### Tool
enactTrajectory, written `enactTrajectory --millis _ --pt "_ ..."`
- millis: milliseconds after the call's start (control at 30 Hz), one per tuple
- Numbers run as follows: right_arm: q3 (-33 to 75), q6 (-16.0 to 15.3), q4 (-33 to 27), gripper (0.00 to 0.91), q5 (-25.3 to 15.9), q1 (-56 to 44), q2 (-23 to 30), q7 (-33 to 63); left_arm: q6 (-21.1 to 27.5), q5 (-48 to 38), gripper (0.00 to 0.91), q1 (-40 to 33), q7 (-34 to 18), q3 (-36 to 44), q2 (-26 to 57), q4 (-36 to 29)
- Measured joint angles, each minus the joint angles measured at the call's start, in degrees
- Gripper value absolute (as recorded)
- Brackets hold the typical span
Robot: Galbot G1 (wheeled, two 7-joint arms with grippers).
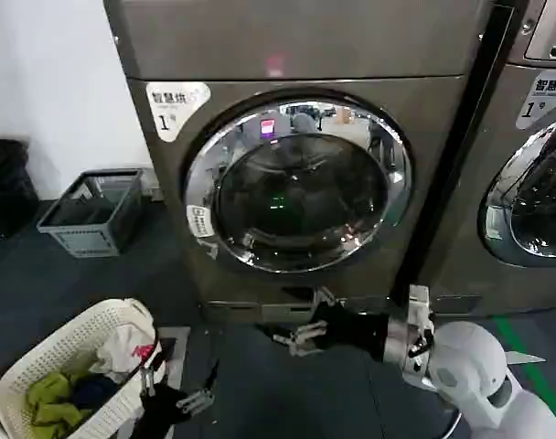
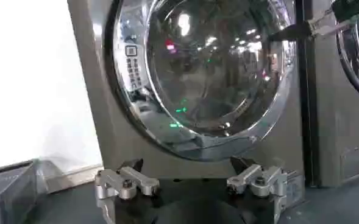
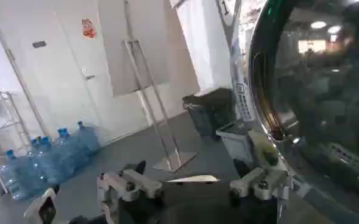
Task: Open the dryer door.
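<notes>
Two machines stood side by side against the wall, each with one round chrome-ringed porthole. The dryer door [image 1: 298, 186] sat in the front of the nearer, left-hand machine, shut flush against its grey panel, dark glass throwing back room lights and a small green glow. The neighbouring machine's door [image 1: 532, 194] showed partly at the right edge.

Two baskets were on the dark floor to the left. A grey crate [image 1: 93, 212] stood by the white wall near the dryer's corner; I could not tell what it held. A white laundry basket [image 1: 66, 352] sat closer to the robot, holding a heap of clothes [image 1: 79, 382]: green, dark blue and white-and-red pieces.

Two grippers were out. The right gripper [image 1: 303, 331] reached in low, just below the door's bottom rim and near the machine's base panel, its fingers spread apart and holding nothing. From its wrist, the chrome ring curved close beside one fingertip. The left gripper [image 1: 182, 389] hung low beside the white basket, well apart from the door, fingers also spread wide and empty.

Several blue water jugs [image 3: 48, 159] stood clustered by a far wall.
</notes>
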Motion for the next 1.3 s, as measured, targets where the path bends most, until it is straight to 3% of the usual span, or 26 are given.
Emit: enactTrajectory --millis 333,533,767,1067,1300 --pt "-2.0 4.8 -3.7 0.907 -5.0 3.4 1.3 -4.0 -0.3 -0.1 0.907 0.5 0.0 -0.5 0.0 -0.4" --pt "-3.6 5.8 -6.8 0.907 -6.7 6.6 2.4 -4.9 -0.3 -0.2 0.907 0.6 0.0 -0.8 0.0 -0.4" --pt "-6.5 7.0 -11.3 0.907 -7.3 11.7 3.7 -5.1 -0.2 -0.2 0.907 0.9 0.0 -1.1 0.1 -0.8" --pt "-12.0 12.4 -18.7 0.907 -9.3 19.0 5.8 -4.8 -0.1 -0.2 0.907 1.3 0.1 -1.1 -0.2 -1.2" --pt "-16.0 13.3 -24.5 0.907 -9.1 23.9 7.7 -3.9 -0.2 -0.2 0.907 1.7 0.1 -1.2 -0.4 -1.4"
